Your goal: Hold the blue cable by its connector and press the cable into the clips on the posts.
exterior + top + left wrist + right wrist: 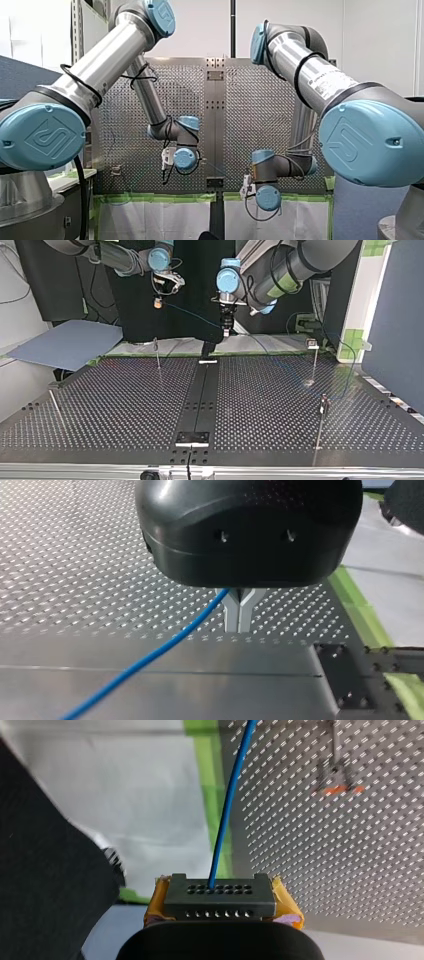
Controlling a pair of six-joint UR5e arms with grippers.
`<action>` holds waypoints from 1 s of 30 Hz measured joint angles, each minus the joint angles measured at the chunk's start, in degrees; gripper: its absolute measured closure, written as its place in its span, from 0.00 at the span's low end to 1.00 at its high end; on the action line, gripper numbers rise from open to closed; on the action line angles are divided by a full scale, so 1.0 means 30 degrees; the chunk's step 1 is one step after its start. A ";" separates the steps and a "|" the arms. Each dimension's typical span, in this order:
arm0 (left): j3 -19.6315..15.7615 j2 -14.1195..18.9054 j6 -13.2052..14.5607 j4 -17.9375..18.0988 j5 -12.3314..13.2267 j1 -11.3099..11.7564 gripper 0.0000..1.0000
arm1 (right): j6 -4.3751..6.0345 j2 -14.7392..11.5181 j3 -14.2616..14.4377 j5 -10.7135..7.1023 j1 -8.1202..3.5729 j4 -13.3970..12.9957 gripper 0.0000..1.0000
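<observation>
Several thin posts stand on the perforated table, well apart from the connector. The connector is clamped by my right gripper (yellow pads). From it the blue cable slants down to my left gripper, whose metal fingers are closed on it.

1. Top view: my right gripper hangs over the far edge of the table, left of my left gripper; the cable spans between them
2. The centre strip runs from near edge to far edge; my left gripper hangs just behind its far end
3. The first post stands left of the strip, below my right gripper; the second post stands far right, the third post in front of it
4. Right wrist view: the connector sits between the pads; the cable leads ahead, a clip beside it
5. Left wrist view: the cable meets the fingers at their roots
</observation>
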 joint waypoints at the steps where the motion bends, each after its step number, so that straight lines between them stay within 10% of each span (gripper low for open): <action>1: 0.0137 -0.0169 0.0055 -0.0030 0.0003 -0.0090 1.00 | -0.0011 0.0023 0.0146 -0.0014 -0.0082 0.0008 1.00; 12: 0.1343 -0.2085 0.0160 0.0332 -0.0143 -0.1160 1.00 | -0.0412 0.0052 0.1020 -0.0361 -0.1372 0.0220 1.00; 30: 0.2955 -0.5235 0.0460 -0.0799 -0.0623 -0.2798 1.00 | -0.1304 0.0029 -0.0105 -0.3175 -0.4272 0.0714 1.00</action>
